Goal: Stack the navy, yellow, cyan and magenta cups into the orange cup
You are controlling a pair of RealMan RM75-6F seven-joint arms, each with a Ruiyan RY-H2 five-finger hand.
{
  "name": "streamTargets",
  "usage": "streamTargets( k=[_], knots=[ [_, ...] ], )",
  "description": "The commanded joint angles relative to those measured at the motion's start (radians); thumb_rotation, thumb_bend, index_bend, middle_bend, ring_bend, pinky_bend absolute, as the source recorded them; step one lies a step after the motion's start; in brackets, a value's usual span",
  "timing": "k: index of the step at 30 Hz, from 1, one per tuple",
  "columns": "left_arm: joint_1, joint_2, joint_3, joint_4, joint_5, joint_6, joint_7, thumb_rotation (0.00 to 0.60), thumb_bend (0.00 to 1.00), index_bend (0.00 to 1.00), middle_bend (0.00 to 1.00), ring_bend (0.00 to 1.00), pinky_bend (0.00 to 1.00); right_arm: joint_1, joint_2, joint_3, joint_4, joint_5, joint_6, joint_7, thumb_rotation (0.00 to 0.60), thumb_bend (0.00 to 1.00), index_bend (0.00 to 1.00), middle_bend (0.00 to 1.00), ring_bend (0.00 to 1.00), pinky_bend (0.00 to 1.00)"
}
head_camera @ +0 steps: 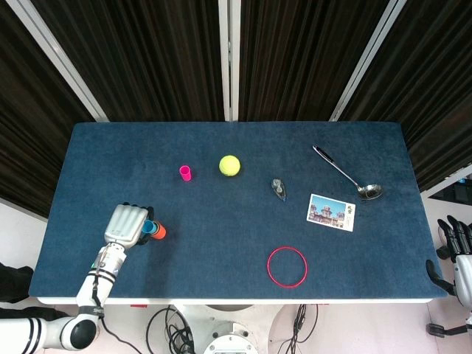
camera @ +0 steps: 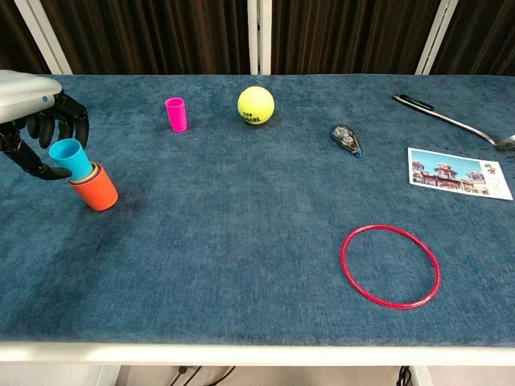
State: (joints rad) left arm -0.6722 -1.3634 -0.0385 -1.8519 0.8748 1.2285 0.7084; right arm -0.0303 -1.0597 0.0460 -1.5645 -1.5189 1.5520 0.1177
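From the head view, your left robot hand [head_camera: 127, 225] grips the cyan cup [head_camera: 150, 226], fingers curled round it, its base entering the mouth of the orange cup [head_camera: 158, 232] near the worktop's [head_camera: 236, 258] front left. The worktop is covered in dark blue cloth, with black slatted curtains and pale posts behind it. Beyond the orange cup stands the magenta cup [head_camera: 185, 172], with a yellow ball [head_camera: 229, 165] just beside that. Your right robot hand [head_camera: 459, 240] hangs off the far right edge; you cannot tell how its fingers lie.

From the chest view, your left robot hand [camera: 44, 141] holds the cyan cup [camera: 68, 156] tilted in the orange cup [camera: 96, 189]. Far right of that cup lie a red ring [camera: 390, 265], a postcard [camera: 459, 173] and a ladle [camera: 451, 121].
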Motion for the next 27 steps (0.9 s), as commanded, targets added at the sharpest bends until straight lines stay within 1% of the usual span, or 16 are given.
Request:
streamTargets(
  k=[1,3,5,8,12,15,19,21,23,27],
  knots=[
    [0.003,-0.003,0.001,0.005,-0.003,-0.010,-0.005,0.600,0.25,0.41,0.44,0.44,0.40,0.000,0.001,-0.001,0.003,-0.001,0.001,0.001,0.600,0.34,0.00,0.00,0.00,0.00],
    [0.007,-0.002,-0.006,0.003,0.006,-0.010,-0.022,0.600,0.23,0.31,0.37,0.39,0.38,0.000,0.001,-0.001,0.004,0.001,0.000,0.003,0.600,0.34,0.00,0.00,0.00,0.00],
    [0.010,-0.001,-0.012,0.001,0.026,-0.002,-0.033,0.600,0.23,0.25,0.33,0.36,0.36,0.000,0.000,0.000,0.006,0.002,-0.001,0.004,0.600,0.35,0.00,0.00,0.00,0.00],
    [0.013,0.003,-0.016,-0.007,0.054,0.006,-0.038,0.600,0.22,0.24,0.32,0.35,0.36,0.001,-0.002,0.000,0.007,0.003,-0.002,0.004,0.600,0.35,0.00,0.00,0.00,0.00],
    [0.011,0.008,-0.030,-0.014,0.059,0.008,-0.036,0.600,0.22,0.24,0.32,0.35,0.36,0.001,-0.005,0.000,0.007,0.004,-0.003,0.003,0.600,0.35,0.00,0.00,0.00,0.00],
    [-0.005,0.008,-0.065,-0.001,0.051,0.004,-0.039,0.600,0.22,0.24,0.32,0.35,0.36,0.001,-0.005,0.000,0.007,0.003,-0.002,0.000,0.600,0.35,0.00,0.00,0.00,0.00],
    [-0.057,-0.016,-0.142,0.056,0.010,-0.021,-0.031,0.600,0.22,0.24,0.32,0.35,0.36,0.000,-0.003,0.000,0.000,0.000,0.002,-0.005,0.600,0.35,0.00,0.00,0.00,0.00],
    [-0.087,-0.038,-0.172,0.094,-0.009,-0.034,-0.017,0.600,0.21,0.24,0.32,0.35,0.38,0.001,-0.003,0.001,-0.005,-0.002,0.006,-0.008,0.600,0.35,0.00,0.00,0.00,0.00],
    [-0.125,-0.077,-0.208,0.161,-0.043,-0.055,-0.007,0.600,0.21,0.24,0.32,0.35,0.41,0.002,-0.002,0.001,-0.012,-0.006,0.007,-0.013,0.600,0.35,0.00,0.00,0.00,0.00],
    [-0.189,-0.158,-0.261,0.305,-0.108,-0.120,-0.030,0.600,0.20,0.23,0.32,0.35,0.41,0.002,0.000,0.000,-0.025,-0.012,0.010,-0.021,0.600,0.35,0.00,0.00,0.00,0.00]
  ],
)
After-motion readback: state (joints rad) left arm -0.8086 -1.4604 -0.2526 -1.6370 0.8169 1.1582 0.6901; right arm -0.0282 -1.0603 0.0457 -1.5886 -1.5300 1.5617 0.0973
